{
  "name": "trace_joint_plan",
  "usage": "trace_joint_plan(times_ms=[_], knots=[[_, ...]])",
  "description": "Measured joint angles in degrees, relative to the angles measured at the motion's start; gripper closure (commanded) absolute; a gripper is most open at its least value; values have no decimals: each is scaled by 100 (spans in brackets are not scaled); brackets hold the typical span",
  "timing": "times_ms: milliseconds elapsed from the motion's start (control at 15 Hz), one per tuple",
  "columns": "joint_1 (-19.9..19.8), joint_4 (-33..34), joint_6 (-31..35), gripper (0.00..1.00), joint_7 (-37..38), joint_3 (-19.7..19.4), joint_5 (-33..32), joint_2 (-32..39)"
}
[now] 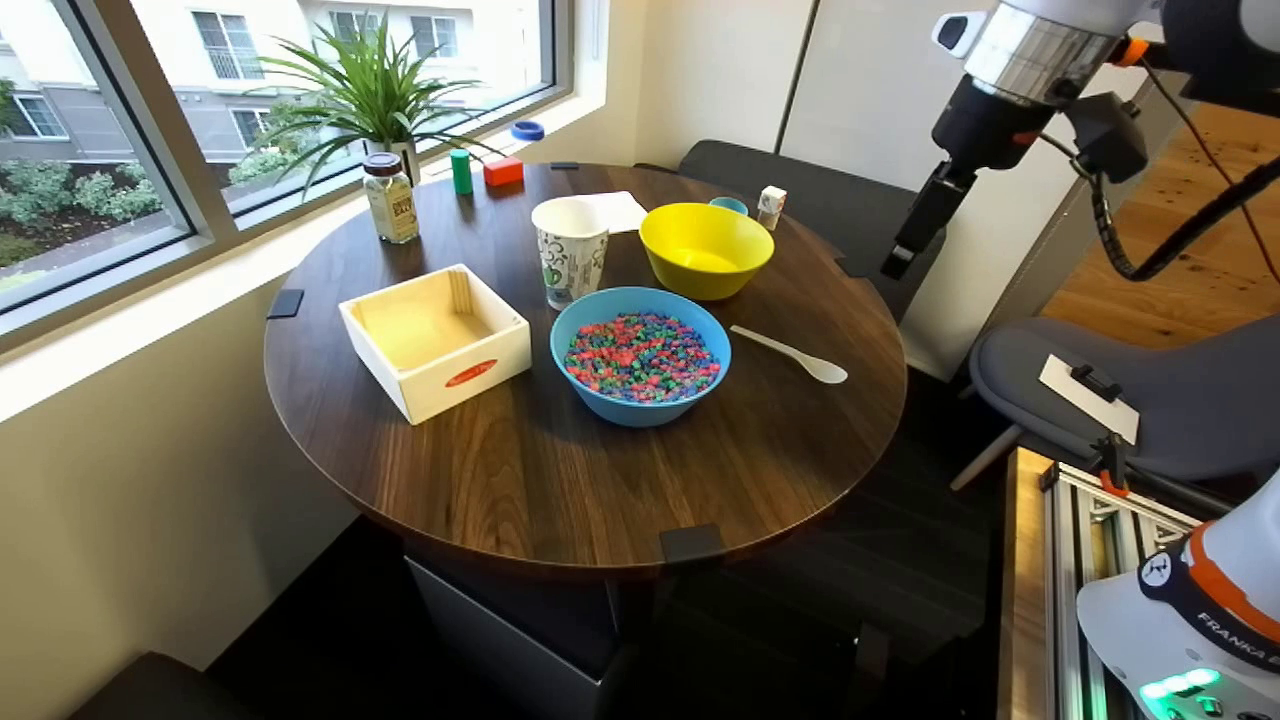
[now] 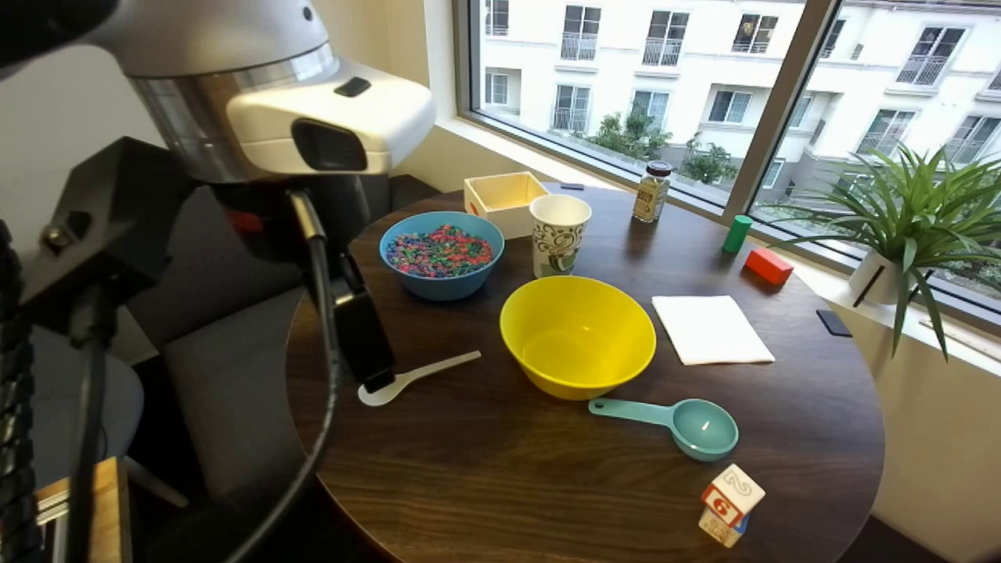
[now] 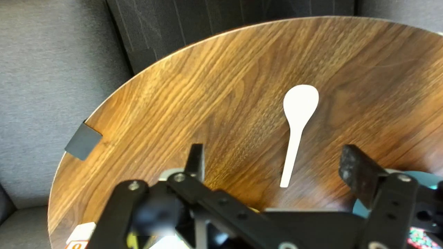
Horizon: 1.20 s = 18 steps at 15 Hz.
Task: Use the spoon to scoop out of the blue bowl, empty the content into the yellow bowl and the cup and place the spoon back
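Black two-fingered gripper (image 3: 272, 157) hung spread and empty
Right of wrist-view centre, the slim white spoon (image 3: 296, 133) lay flat, handle (image 3: 291, 157) bare, presumably for easy grasping.

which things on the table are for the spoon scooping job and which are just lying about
For the job: spoon, blue bowl, yellow bowl, cup.

Just lying about: box, jar, green cylinder, red block, flat white square, teal scoop, number blocks, dark edge pads.
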Motion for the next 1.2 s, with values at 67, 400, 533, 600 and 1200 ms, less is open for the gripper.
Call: trace_joint_plan(times_ms=[67, 400, 533, 600, 1200], knots=[[2, 4, 171, 0, -1, -25, 15, 102], [21, 30, 894, 0, 6, -19, 48, 695], [32, 82, 1001, 0, 7, 10, 48, 930], [32, 117, 1009, 0, 8, 20, 48, 1005], [34, 138, 1069, 0, 325, 146, 46, 1138]])
